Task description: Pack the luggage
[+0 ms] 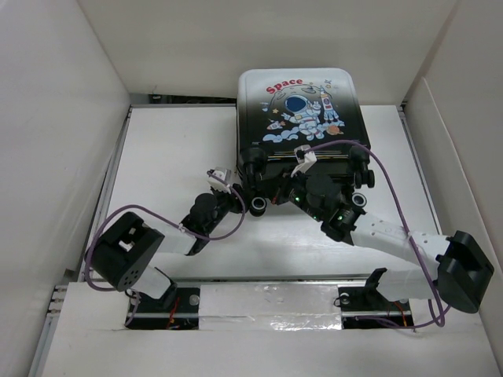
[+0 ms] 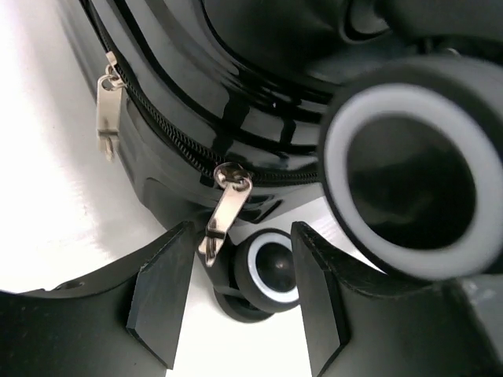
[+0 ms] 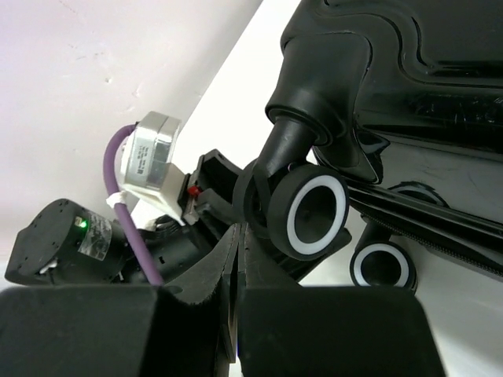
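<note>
Left gripper [image 2: 242, 263] open at zipper pull [image 2: 222, 222] of closed luggage [image 1: 302, 118]; right gripper [image 3: 240, 245] clamped empty.

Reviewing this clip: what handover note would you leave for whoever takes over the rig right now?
The luggage lies flat with its printed lid up and its wheels toward the arms.
Left claw: open, fingers either side of a zipper pull on the shell's edge, not gripping it.
Right claw: shut on nothing, beside a wheel.
Done: the lid looks closed.
Left: probably grip the pull and run the zip. How far it is zipped cannot be told.
</note>
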### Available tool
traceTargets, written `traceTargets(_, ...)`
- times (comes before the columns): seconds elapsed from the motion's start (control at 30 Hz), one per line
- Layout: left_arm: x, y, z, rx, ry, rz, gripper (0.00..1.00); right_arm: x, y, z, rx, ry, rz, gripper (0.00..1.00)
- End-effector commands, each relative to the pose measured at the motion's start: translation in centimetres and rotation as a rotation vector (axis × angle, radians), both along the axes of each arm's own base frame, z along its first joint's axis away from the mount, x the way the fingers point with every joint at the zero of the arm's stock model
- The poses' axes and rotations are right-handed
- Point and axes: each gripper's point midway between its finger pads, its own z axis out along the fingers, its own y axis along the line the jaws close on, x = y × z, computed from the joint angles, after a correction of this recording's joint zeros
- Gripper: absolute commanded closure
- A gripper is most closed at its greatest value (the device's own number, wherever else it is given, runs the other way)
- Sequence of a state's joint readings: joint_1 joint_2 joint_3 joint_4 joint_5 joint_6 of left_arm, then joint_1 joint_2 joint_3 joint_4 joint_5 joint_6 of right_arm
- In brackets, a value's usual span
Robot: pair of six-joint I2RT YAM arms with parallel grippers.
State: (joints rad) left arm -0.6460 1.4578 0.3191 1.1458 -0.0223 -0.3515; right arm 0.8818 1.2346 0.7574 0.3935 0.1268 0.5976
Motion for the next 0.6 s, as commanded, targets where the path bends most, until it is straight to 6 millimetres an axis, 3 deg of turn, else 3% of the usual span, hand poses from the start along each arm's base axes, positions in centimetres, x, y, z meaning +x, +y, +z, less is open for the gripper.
traceTargets(0.0, 2.2, -1.3, 5.3, -0.086, -0.149, 0.009, 0.52, 0.0, 0.4, 1.9, 0.040, -0.056, 0.022, 1.00)
traceTargets(0.13, 2.8, -1.0, 4.8, -0.072, -0.149, 0.039, 0.53, -0.1, 0.5, 1.7, 0.030, -0.059, 0.030, 1.00)
traceTargets(0.33, 3.8, -1.2, 4.5, -0.050, -0.157, 0.058, 0.64, -0.2, 0.7, 1.5, 0.026, -0.057, 0.044, 0.79)
traceTargets(0.47, 3.9, -1.6, 3.9, -0.050, -0.143, 0.044, 0.70, -0.2, 0.8, 1.5, 0.015, -0.057, 0.048, 0.54)
traceTargets(0.57, 4.0, -1.5, 3.3, -0.043, -0.133, 0.053, 0.78, -0.1, 1.0, 1.1, 0.003, -0.053, 0.051, 0.44)
